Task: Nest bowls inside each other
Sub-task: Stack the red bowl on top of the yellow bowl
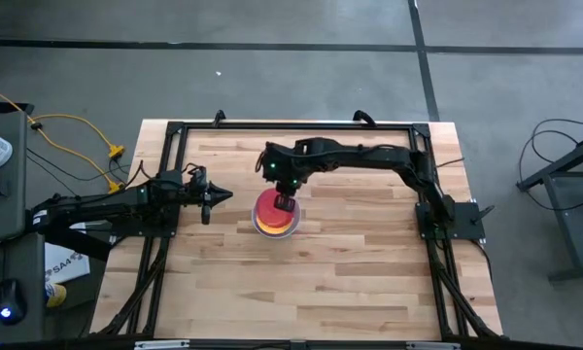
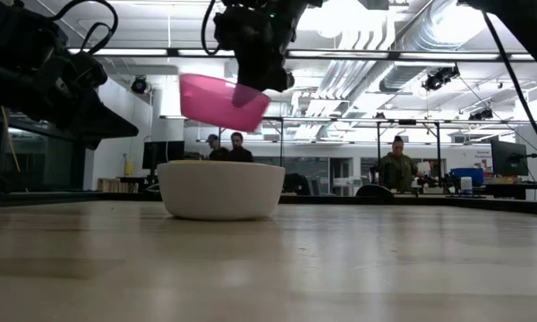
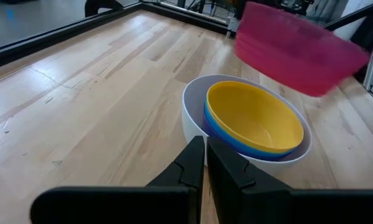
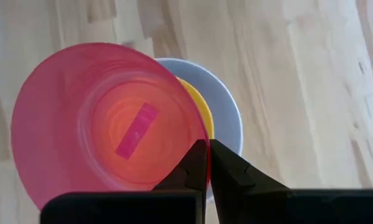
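Two arms reach over the wooden counter (image 1: 330,282) in the high view: the right claw (image 1: 286,202) sits above the stack of bowls near the middle, holding the red bowl (image 1: 270,208) by its rim, while the left claw (image 1: 222,194) waits just to the stack's left, pointed toward it, fingers pressed together on nothing. The white bowl (image 1: 290,231) shows as a pale edge beneath the red one.

Level with the counter, the low view shows the white bowl (image 2: 221,190) resting on the wood and the red bowl (image 2: 222,101) hanging tilted in the air above it, apart from it, its rim pinched by the right claw (image 2: 256,82). The left arm is a dark shape at the upper left. People sit in the room far behind.

From the left wrist, the clenched left claw (image 3: 205,160) points at the white bowl (image 3: 193,112), which holds the blue bowl (image 3: 236,144) and, inside that, the yellow-orange bowl (image 3: 252,118). The red bowl (image 3: 295,48) floats above the stack's far side.

From the right wrist, the right claw (image 4: 207,163) grips the red bowl (image 4: 105,124) at its rim, seen from above, with slivers of the yellow-orange bowl (image 4: 204,115) and white bowl (image 4: 224,106) below it
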